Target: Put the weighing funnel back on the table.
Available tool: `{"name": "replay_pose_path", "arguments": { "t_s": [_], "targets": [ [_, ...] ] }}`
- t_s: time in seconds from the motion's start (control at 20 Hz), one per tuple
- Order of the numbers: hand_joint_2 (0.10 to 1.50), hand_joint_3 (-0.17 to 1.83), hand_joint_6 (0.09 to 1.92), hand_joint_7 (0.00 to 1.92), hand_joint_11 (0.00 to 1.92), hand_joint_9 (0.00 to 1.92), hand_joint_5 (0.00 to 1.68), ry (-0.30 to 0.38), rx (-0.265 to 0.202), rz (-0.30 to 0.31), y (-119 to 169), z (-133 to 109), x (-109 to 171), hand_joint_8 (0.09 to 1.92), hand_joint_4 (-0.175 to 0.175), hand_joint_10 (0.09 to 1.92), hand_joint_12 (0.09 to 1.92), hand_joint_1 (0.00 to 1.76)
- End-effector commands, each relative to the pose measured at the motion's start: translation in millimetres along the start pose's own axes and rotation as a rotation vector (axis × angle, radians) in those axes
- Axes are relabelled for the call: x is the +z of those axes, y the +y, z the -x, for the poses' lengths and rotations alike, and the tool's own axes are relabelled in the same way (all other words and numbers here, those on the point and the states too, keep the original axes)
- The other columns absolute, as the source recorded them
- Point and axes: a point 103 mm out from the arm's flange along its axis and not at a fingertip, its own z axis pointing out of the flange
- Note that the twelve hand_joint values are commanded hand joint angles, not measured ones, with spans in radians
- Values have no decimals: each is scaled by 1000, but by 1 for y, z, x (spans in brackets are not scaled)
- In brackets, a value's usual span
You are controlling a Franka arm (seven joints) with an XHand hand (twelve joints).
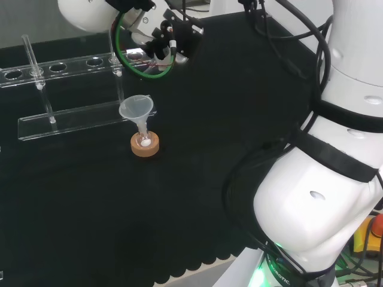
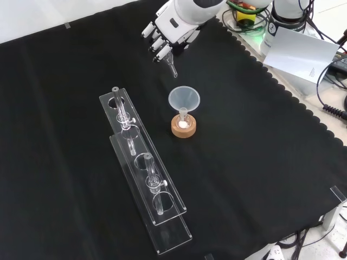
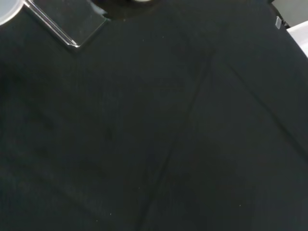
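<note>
The hand (image 2: pixel 172 30) hangs over the black-clothed table (image 2: pixel 260 162) close to its far edge in the front view, well above the cloth to judge from the head view. Its fingers are curled downward and pinched together on a small clear piece whose short stem pokes out below the fingertips. That piece is the weighing funnel (image 2: pixel 172 67), though only the stem is plain to see; the scoop end is lost among the fingers, so I can't say exactly how it sits in the grip.

Just nearer the table's middle stands the funnel (image 2: pixel 184 98), mouth up, its stem in a small flask on a cork ring (image 2: pixel 183 129). In the front view the weighing funnel's stem hangs just beyond the funnel's rim and apart from it. A clear test-tube rack (image 2: pixel 146 179) runs from beside the funnel toward the near edge. The wrist view looks down on bare cloth with one corner of that rack at its border.

The step in hand looks like the carry and lowering: the piece is aloft and not yet set down. The next move calls for bringing the hand down over open cloth, clear of the funnel and rack, until the weighing funnel lies on the table, then spreading the fingers and lifting away without dragging it.
</note>
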Motion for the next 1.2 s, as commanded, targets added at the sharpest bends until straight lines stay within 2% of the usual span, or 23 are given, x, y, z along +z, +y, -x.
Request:
{"name": "replay_pose_path", "arguments": {
  "t_s": [0.05,0.25,0.65,0.95,1.2],
  "targets": [
    [1110,-175,719,1196,834,1318,1174,31,-18,7,0,5,13,419,175,189,1024,1088],
    [1110,-175,719,1195,834,1318,1174,65,-17,-21,4,5,24,419,175,188,1025,1088],
    [1110,-175,719,1195,833,1318,1174,183,-16,-62,11,10,50,418,175,186,1026,1088],
    [1111,-175,720,1195,833,1319,1173,228,-7,-95,16,14,76,417,173,185,1026,1088],
    [1111,-175,721,1194,835,1319,1172,291,-40,-108,24,13,102,417,169,184,1028,1089]
  ]
}}
